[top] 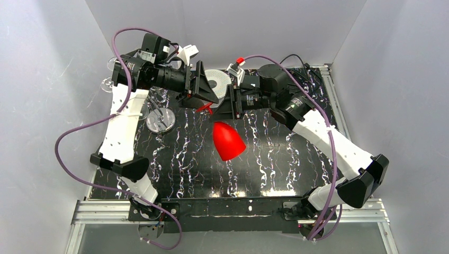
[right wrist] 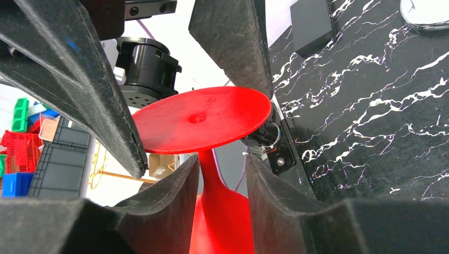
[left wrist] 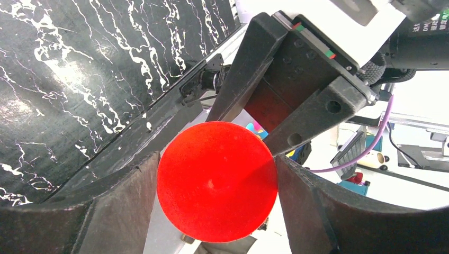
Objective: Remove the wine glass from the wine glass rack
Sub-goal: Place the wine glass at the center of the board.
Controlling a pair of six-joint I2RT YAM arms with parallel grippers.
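Observation:
The red wine glass [top: 227, 140] hangs in the air over the middle of the table, bowl toward the near edge. My left gripper [top: 204, 101] is shut on its round foot [left wrist: 217, 180], which touches both fingers. My right gripper [top: 221, 108] straddles the stem [right wrist: 209, 169] just under the foot [right wrist: 201, 119]. Its left finger touches the stem and a gap shows at its right finger. The wine glass rack [top: 160, 120], a wire tree on a chrome disc base, stands at the back left, apart from the glass.
A white ribbed spool [top: 217, 82] lies behind the grippers. Clear glasses [top: 108, 74] hang at the far left by the wall. White walls close in on three sides. The black marbled tabletop [top: 275, 159] ends at a metal rail in front.

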